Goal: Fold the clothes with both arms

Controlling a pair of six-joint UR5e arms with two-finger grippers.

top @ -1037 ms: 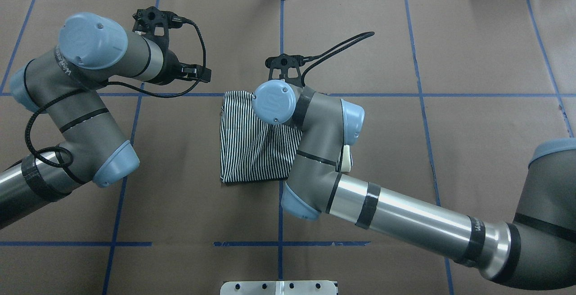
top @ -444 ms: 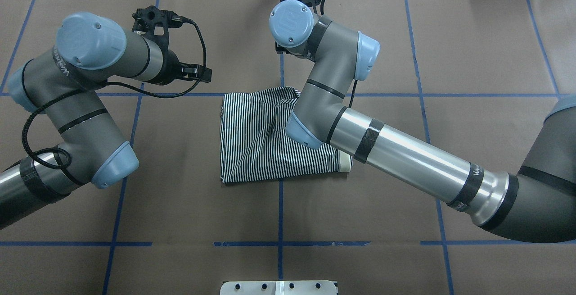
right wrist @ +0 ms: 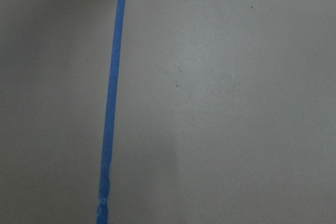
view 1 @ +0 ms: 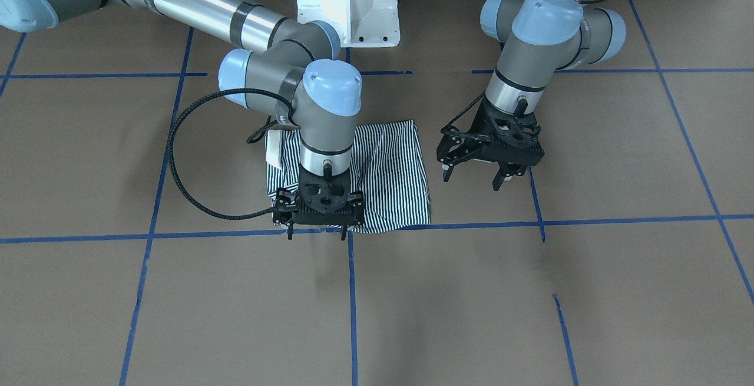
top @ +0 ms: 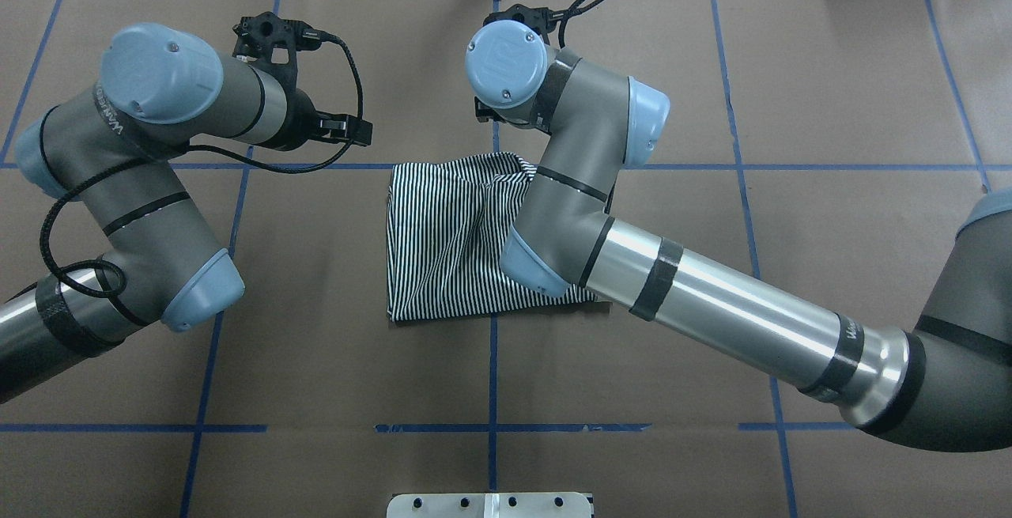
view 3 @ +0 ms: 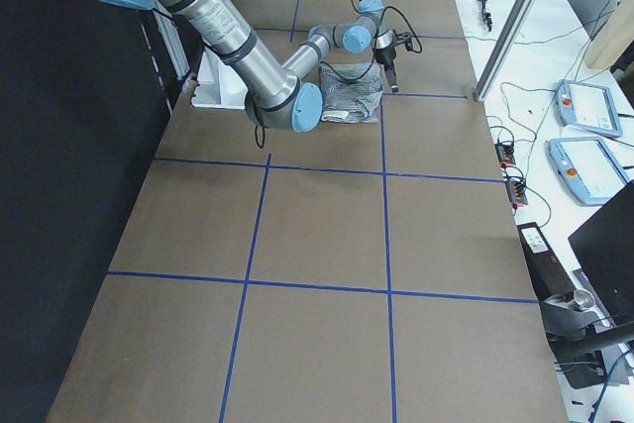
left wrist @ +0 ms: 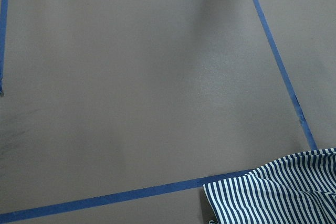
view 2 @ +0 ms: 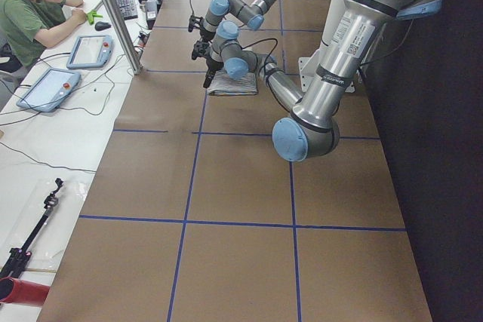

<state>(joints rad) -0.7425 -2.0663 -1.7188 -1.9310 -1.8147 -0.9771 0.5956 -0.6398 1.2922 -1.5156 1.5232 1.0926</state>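
1. Table (top: pixel 830 67): brown, crossed by blue tape lines (top: pixel 791 167), carrying the shirt near its middle.
2. Right arm (top: pixel 711 304): stretched low across the table, elbow over the right-hand part of the shirt, wrist out beyond the shirt's far edge.
3. Left arm (top: pixel 134 178): bent back on itself, off to the shirt's left, none of it over the cloth.
4. Polo shirt (top: pixel 443 241): navy-and-white stripes, folded to a rough rectangle, flat on the table where two tape lines cross. Far edge along one of those lines, a few wrinkles toward the far right corner. One corner visible low in the left wrist view (left wrist: pixel 273 192).
5. Right jaws: spread apart, gripping nothing, pointing down just past the shirt's far edge. Only bare table and a tape line in the right wrist view.
6. Left jaws: spread wide, gripping nothing, hanging over bare table near the shirt's left side, apart from the cloth.
7. White collar (view 1: pixel 274 150): peeking out at the shirt's right edge, beside the right arm.
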